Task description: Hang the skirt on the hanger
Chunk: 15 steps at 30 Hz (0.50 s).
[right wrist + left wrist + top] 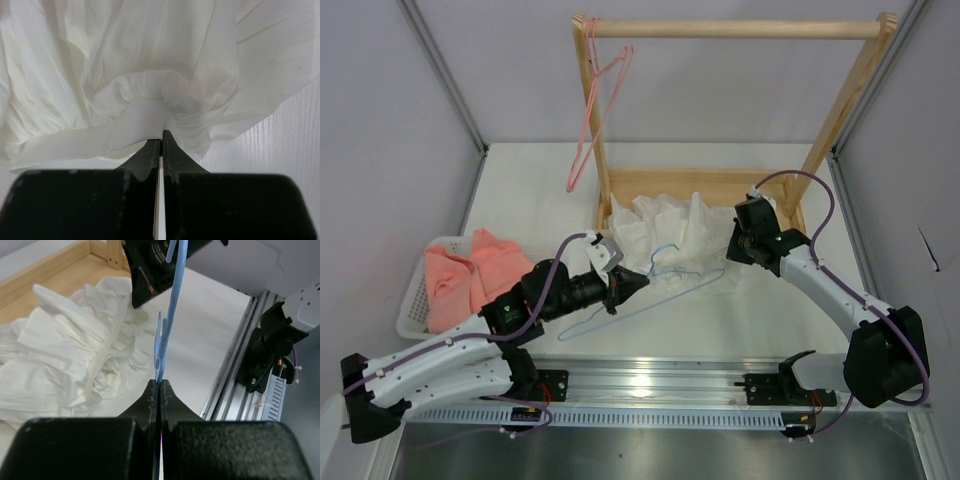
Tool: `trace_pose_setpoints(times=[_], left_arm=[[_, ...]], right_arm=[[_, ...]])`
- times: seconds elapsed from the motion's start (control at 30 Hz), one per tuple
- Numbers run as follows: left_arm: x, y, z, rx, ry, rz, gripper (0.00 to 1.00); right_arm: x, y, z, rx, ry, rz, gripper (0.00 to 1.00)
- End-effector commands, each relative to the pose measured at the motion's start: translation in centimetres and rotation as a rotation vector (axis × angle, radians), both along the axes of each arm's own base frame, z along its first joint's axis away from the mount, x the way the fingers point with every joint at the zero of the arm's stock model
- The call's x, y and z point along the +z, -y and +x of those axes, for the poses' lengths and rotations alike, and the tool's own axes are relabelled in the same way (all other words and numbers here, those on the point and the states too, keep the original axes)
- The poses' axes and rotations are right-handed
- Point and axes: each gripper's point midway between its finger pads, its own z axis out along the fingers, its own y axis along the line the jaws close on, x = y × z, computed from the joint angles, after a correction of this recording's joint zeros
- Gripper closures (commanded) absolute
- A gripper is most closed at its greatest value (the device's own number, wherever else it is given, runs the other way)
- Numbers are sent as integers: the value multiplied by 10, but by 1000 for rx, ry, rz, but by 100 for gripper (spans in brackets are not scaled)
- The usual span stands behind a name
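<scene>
Pinching the light-blue wire hanger (171,315) in the left gripper (159,386), closed tight on the thin wire, just left of centre in the overhead view. Clamping a gathered edge of the white skirt (660,225) in the right gripper (161,134), likewise closed to the tips, right of centre, with the remaining fabric heaped on the desk (530,190) against the foot of the wooden rack (730,30), mid-frame, and not yet threaded onto the hanger. Risking, by judgement, a swivel or slip of the wire out of so narrow a pinch once cloth drags on it. Risking too a grip on one layer only, leaving no opening for a hanger shoulder to enter. Possibly snagging ruffles on the hook, or catching slack fabric on the rack's base. As for containers: a white slatted basket (412,300) at lower left, holding a crumpled salmon-pink cloth (470,275), well apart from both grippers. Also noting a pink hanger (595,110) hooked on the rack's top rail, upper left.
</scene>
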Motion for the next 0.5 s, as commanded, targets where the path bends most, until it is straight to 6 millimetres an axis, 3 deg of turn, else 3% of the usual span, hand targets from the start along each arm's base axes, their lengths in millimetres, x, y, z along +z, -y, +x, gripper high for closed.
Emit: trace_pose_setpoints(times=[0.0,0.17,0.3,0.47], left_arm=[[-13,8,-3,-14,-32,6,100],[-15,8,23,108,13,-22,100],[-6,17,32,120,49,-45,100],[-9,27,37,112,48,-24,100]], right_arm=[[14,-2,5,17,20,8,100],[18,-2,-2,24,24,12,100],[18,1,-9,25,21,6,100],[17,1,-14,29,18,6,100]])
